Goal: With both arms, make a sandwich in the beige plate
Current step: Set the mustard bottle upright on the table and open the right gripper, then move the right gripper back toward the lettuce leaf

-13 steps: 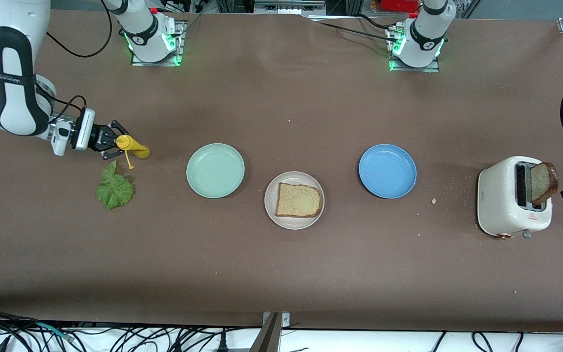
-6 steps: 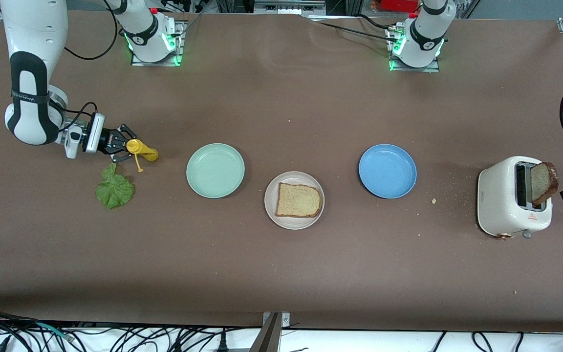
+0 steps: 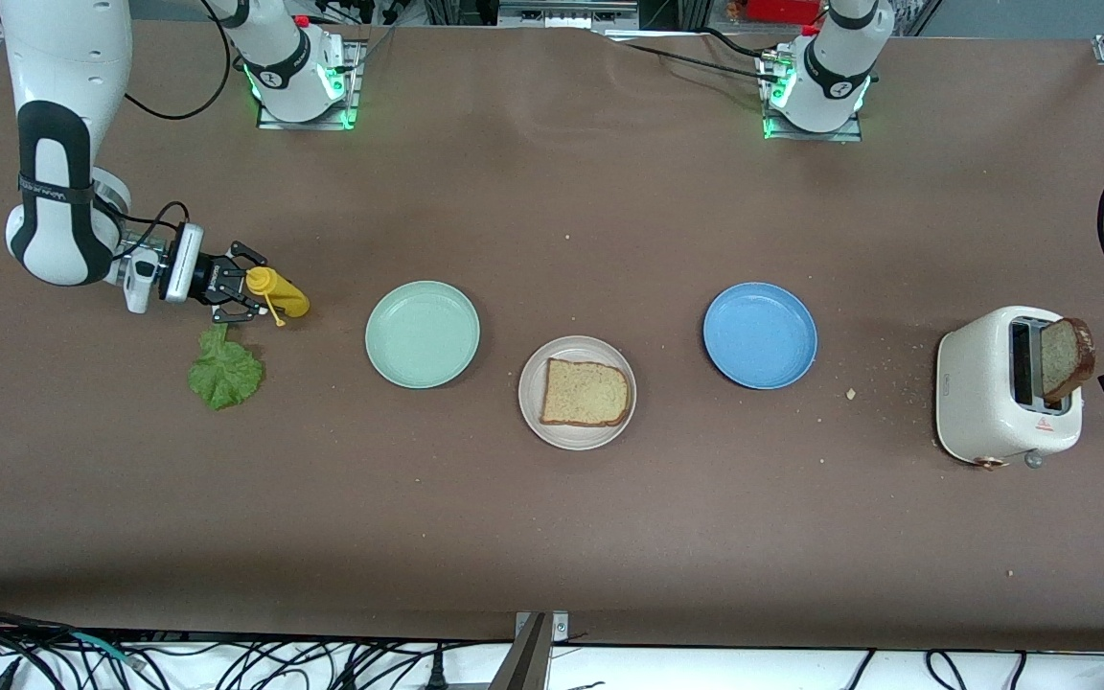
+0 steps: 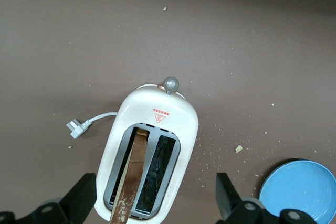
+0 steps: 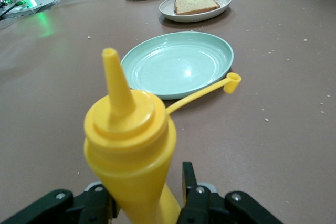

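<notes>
while three plates [image 3: 423,334] sit, two bread slices [image 3: 586,393] show.

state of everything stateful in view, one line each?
mustard bottle: cap off, dangling on its tether, between the right gripper's fingers.
toaster: bread slice standing up out of one slot, other slot empty.
beige plate: holds one bread slice.
mint plate: empty.
blue plate: empty.
right gripper: part open around the bottle.
left gripper: open, over the toaster.

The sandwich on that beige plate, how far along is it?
Done: one bread slice lies on the beige plate. In hand: the right tool is around a yellow mustard bottle, its cap off. Left: the lettuce leaf lies on the table, and the second slice stands in the toaster, the left tool open over it.
</notes>
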### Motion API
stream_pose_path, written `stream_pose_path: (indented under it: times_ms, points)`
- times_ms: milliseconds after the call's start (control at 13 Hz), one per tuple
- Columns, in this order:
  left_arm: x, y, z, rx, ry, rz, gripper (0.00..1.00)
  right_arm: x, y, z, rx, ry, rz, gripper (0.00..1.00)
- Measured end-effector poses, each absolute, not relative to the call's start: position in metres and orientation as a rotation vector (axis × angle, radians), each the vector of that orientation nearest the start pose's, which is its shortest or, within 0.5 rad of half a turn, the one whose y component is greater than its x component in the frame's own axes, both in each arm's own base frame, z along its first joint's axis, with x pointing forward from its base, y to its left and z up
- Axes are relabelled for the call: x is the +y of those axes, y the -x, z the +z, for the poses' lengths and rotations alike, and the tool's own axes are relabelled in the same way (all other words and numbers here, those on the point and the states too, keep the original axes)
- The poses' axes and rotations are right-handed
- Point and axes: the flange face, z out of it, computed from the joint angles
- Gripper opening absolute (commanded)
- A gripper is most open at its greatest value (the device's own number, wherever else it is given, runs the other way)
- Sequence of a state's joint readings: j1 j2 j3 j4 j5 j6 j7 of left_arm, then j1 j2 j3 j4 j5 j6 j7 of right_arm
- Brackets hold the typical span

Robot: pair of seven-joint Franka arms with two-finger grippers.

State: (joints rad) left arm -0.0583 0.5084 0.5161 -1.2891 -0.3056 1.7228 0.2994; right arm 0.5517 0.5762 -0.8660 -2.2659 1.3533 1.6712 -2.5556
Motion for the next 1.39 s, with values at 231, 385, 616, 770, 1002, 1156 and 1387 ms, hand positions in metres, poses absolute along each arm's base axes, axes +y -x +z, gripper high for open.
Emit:
stream_pose_path:
  times_ms: [231, 385, 616, 770, 1002, 1156, 1387]
  points:
    - [0.209, -0.662, 0.482, -0.243, 3.192, -0.015, 1.0, -0.102, -0.474, 0.177, -1.421, 1.861, -0.715, 0.54]
    - [0.209, -0.662, 0.482, -0.243, 3.192, -0.016, 1.0, -0.128, -0.476, 0.192, -1.419, 1.919, -0.626, 0.54]
    - [0.209, -0.662, 0.482, -0.243, 3.192, -0.016, 1.0, -0.155, -0.476, 0.207, -1.38, 2.001, -0.552, 0.55]
    - [0.209, -0.662, 0.482, -0.243, 3.192, -0.016, 1.0, -0.164, -0.48, 0.216, -1.359, 2.042, -0.502, 0.57]
    - [0.209, -0.662, 0.482, -0.243, 3.192, -0.016, 1.0, -0.179, -0.486, 0.232, -1.316, 2.123, -0.42, 0.64]
    - [0.209, -0.662, 0.482, -0.243, 3.192, -0.016, 1.0, -0.189, -0.495, 0.251, -1.279, 2.203, -0.329, 0.64]
    - [0.209, -0.662, 0.482, -0.243, 3.192, -0.016, 1.0, -0.187, -0.52, 0.296, -1.168, 2.378, -0.157, 0.64]
